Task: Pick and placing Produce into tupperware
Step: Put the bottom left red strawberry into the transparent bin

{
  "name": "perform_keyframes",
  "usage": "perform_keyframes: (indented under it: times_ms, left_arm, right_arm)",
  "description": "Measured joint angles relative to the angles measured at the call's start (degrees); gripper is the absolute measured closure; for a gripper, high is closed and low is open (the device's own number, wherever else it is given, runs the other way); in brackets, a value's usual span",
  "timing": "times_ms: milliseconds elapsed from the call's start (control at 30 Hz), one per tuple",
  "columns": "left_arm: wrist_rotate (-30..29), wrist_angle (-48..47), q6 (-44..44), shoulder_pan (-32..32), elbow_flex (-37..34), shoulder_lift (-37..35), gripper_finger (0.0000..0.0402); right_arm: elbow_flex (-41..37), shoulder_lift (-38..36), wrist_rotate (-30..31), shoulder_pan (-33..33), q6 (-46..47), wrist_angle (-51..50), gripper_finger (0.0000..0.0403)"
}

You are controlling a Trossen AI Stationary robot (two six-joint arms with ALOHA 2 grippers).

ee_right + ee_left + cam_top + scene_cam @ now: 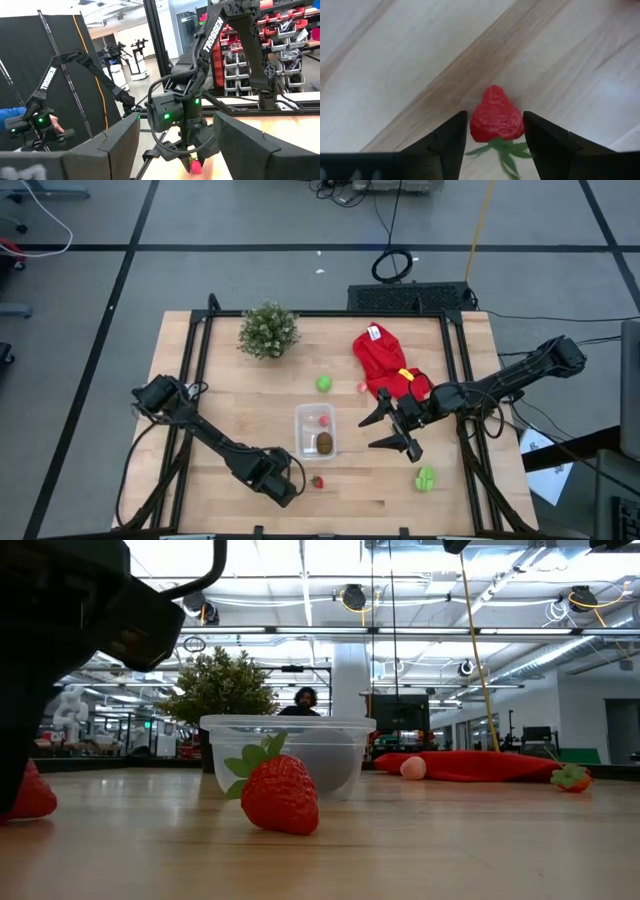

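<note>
My left gripper stands near the table's near edge, fingers pointing down, shut on one red strawberry that it hides in the high view. A second strawberry lies free just right of it, in front of the clear tupperware. The tub stands on the table and holds a brown oval and a pink piece. Green pieces and a small pink one lie on the wood. My right gripper hovers open just right of the tub. My left gripper pinches the strawberry between its two fingers, at the two sides of the broad leafy end. The fingers come from above, pointing down. The berry's underside seems to rest on the table.
A big red cloth lies at the far right behind my right gripper. A bushy green plant stands at the far left. Black frame rails run along both table sides. Bare wood shows left of the tub. A person stands beyond the table.
</note>
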Motion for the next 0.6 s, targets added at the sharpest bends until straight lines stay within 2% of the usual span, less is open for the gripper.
perform_keyframes:
  times_ms: [367,600]
  left_arm:
    - [-1.4,0.3,1.0,0.1,-0.2,-1.9,0.0204]
    - [-2.0,0.1,1.0,0.2,-0.3,-2.0,0.0259]
  right_arm:
    - [0.0,0.0,0.0,0.0,-0.1,0.5,0.0161]
    - [0.0,0.0,0.0,0.0,-0.2,0.4,0.0161]
